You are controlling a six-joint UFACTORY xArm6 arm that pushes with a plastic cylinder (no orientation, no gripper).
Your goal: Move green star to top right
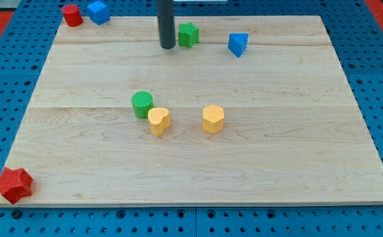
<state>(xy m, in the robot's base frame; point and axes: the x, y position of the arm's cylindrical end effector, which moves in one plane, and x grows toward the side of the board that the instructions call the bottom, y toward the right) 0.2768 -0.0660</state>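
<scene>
Green star (189, 34), small, rigid, likely light, upper centre of frame beside my tip (168, 47), gripperless, holding nothing; best pushed from its left face.

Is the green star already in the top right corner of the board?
No, the green star lies near the top middle, just right of my tip, with the blue block further right.

Straight dark rod, smooth, cylindrical, plain black; my tip (168, 47) blunt, flat-ended.
</scene>
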